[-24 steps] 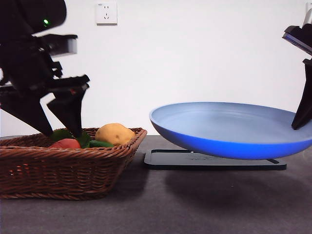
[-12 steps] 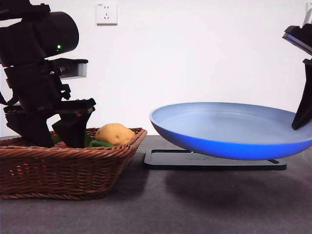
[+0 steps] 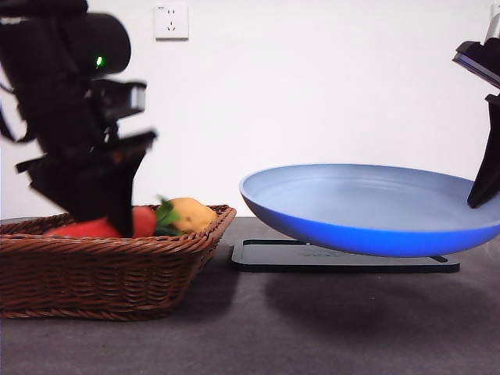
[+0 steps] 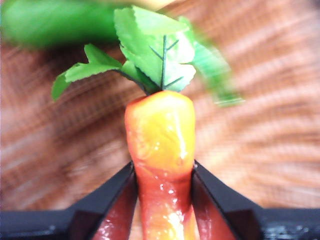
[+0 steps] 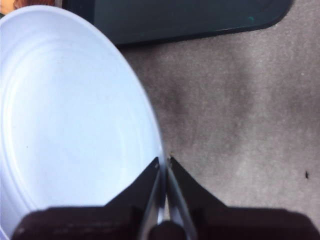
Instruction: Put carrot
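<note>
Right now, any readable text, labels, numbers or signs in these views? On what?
None readable in any view.
Wall socket: no lettering to be seen.
Plate, basket, black mat: no print or label.
Carrot, in the left gripper: blank.
Right gripper, on the plate rim: no markings visible.

Bright, even light — left wrist view motion-blurred; soft shadows under plate [image 3: 375,226].

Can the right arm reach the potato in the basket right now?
Probably not: the right end effector is shut on the blue plate's rim, and the potato sits beside the left end effector gripping the carrot.
</note>
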Controlling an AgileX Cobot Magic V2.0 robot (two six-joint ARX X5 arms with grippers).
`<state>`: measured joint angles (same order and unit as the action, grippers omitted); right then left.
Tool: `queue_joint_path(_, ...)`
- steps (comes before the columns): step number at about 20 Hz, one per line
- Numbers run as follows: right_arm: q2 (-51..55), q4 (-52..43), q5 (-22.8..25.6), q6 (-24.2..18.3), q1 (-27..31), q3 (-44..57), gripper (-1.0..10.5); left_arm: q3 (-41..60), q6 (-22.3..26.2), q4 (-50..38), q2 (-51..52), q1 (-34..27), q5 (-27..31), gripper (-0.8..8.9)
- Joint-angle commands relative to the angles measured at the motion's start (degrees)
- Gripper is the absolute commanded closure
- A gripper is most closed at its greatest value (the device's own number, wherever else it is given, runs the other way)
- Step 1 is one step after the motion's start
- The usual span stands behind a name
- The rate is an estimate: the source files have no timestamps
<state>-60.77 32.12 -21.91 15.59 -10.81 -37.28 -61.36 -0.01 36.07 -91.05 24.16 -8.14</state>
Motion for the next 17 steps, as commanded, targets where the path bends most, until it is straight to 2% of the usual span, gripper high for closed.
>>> queue_joint_path(1,-0.28,-0.55,-0.20,-0.26,-0.09,-0.81,9.4,-6.36,0.28,5.22,-1.03,0.24,-8.55,7.02)
queue_joint_path(3,-0.28,-0.55,-0.20,-0.26,-0.09,-0.81,9.4,-11.96,0.28,8.17,-1.01,0.26,-19.15,7.01)
queue_joint_path(5,-0.28,-0.59,-0.22,-0.26,-0.09,-0.81,9.4,-16.46,0.26,7.30,-1.03,0.52,-31.34,7.01)
queue_joint_path(6,-0.28,-0.59,-0.22,-0.26,-0.09,-0.81,9.4,-17.94,0.22,5.29,-1.03,1.38,-35.63,7.01)
queue_joint_path(7,-0.28,-0.59,-0.22,-0.26,-0.09,-0.81,9.4,-18.88,0.22,3.13,-1.03,2.69,-37.27,7.01)
queue_joint_path(9,-0.28,-0.59,-0.22,-0.24,-0.09,-0.81,9.4,-19.39,0.20,-0.61,-1.03,6.40,-35.50,7.01)
queue_joint_path(10,-0.28,-0.59,-0.24,-0.24,-0.09,-0.81,9.4,-19.39,0.22,-1.36,-1.03,8.59,-32.39,7.01)
queue_joint_path(14,-0.28,-0.57,-0.26,-0.22,-0.11,-0.81,9.4,-19.37,0.74,-1.46,-1.18,19.10,-11.10,7.01)
queue_joint_path(16,-0.28,-0.57,-0.26,-0.22,-0.11,-0.81,9.4,-19.37,2.95,-1.95,-2.03,23.04,-5.40,7.01)
queue_joint_path(17,-0.28,-0.55,-0.28,-0.22,-0.11,-0.81,9.4,-19.37,3.21,-2.10,-2.86,24.24,-4.96,7.01)
